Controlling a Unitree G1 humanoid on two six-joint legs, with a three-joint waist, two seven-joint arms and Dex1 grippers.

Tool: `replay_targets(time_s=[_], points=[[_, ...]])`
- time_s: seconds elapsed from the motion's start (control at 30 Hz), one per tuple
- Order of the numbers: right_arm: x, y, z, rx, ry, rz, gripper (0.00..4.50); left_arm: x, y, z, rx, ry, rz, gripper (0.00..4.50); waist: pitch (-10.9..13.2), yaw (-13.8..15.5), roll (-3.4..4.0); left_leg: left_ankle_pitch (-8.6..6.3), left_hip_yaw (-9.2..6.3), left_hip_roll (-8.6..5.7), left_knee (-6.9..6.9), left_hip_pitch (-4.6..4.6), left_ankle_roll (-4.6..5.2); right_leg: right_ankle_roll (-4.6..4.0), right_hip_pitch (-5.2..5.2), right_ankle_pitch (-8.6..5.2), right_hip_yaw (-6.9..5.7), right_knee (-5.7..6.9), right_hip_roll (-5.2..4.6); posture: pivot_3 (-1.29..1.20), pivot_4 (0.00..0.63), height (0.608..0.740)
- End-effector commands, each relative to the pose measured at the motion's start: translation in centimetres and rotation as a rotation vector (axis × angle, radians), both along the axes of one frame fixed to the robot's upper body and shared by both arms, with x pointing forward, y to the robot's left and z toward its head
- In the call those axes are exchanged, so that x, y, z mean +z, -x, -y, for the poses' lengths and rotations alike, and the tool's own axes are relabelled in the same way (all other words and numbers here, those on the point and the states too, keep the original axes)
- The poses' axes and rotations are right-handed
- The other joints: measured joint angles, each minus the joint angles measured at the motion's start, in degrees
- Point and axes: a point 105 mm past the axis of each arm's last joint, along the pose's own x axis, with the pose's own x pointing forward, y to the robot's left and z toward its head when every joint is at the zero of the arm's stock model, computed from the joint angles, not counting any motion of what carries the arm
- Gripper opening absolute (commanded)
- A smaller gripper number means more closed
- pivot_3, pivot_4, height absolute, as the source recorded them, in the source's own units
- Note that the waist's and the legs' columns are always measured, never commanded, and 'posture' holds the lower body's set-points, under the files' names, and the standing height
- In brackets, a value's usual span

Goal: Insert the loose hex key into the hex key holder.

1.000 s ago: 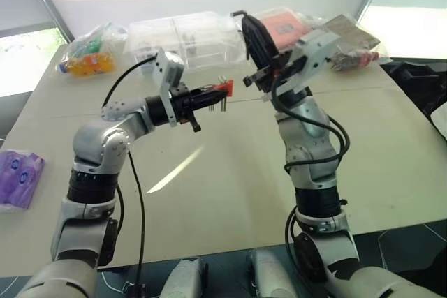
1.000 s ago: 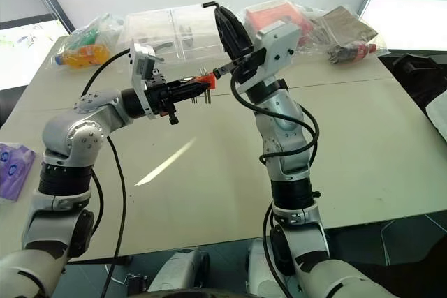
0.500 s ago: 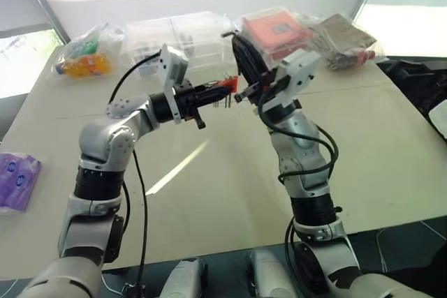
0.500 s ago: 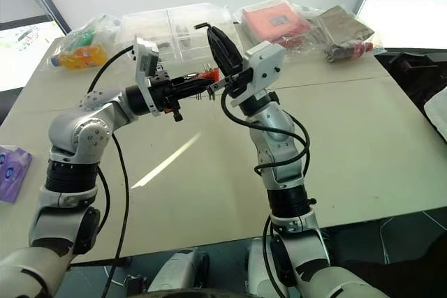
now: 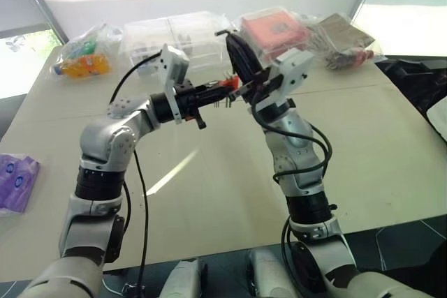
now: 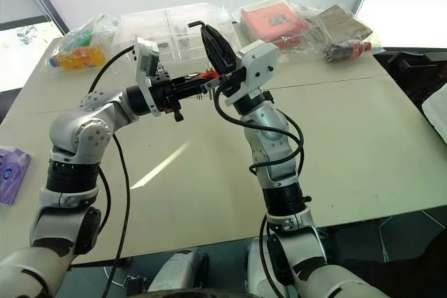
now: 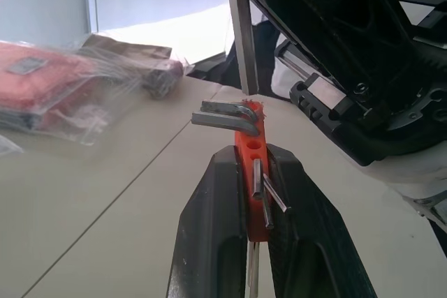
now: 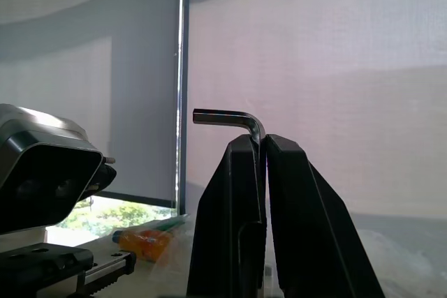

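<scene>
The loose hex key (image 8: 241,118) is pinched between the two black fingers of the right hand (image 8: 262,146), its short bent leg sticking out sideways above the fingertips and its long leg running down between them. In the left wrist view a straight grey length of it (image 7: 240,29) comes down to the top end of the hex key holder (image 7: 251,150) — whether its tip is already in a hole I cannot tell.

The holder, a small red-orange block, is clamped between the fingers of the left hand (image 7: 260,165). Two short bent keys (image 7: 222,116) jut from its upper end to one side, and thinner ones (image 7: 267,197) lie along its face.

From the head views the two hands meet in the air above the middle of the bench (image 5: 391,137), the left hand (image 5: 209,93) pointing across toward the right hand (image 5: 234,57), which tilts upward with the holder (image 5: 225,85) just beside it.

Along the bench's far edge lie a clear plastic box (image 5: 178,33), a red box in a plastic bag (image 5: 274,29), a bag of brown and red items (image 5: 346,40) and a bag of orange and green items (image 5: 87,57). A purple packet (image 5: 15,181) sits at the near left edge.
</scene>
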Motion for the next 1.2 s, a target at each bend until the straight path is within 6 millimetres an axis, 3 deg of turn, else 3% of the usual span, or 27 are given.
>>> replay_targets(time_s=[0.03, 1.2], points=[[1.24, 0.80, -0.34, 0.015, -0.018, 0.056, 0.03, 1.58, 0.56, 0.15, -0.013, 0.020, 0.063, 0.00, 0.0, 0.0, 0.00, 0.00, 0.00, 0.00, 0.00, 0.00, 0.00, 0.00, 0.00, 0.00, 0.00, 0.00, 0.00, 0.00, 0.150, 0.740], [0.69, 0.37, 0.14, -0.011, -0.012, 0.041, 0.03, 2.40, 0.76, 0.01, -0.010, 0.052, 0.066, 0.00, 0.0, 0.0, 0.00, 0.00, 0.00, 0.00, 0.00, 0.00, 0.00, 0.00, 0.00, 0.00, 0.00, 0.00, 0.00, 0.00, 0.150, 0.740]])
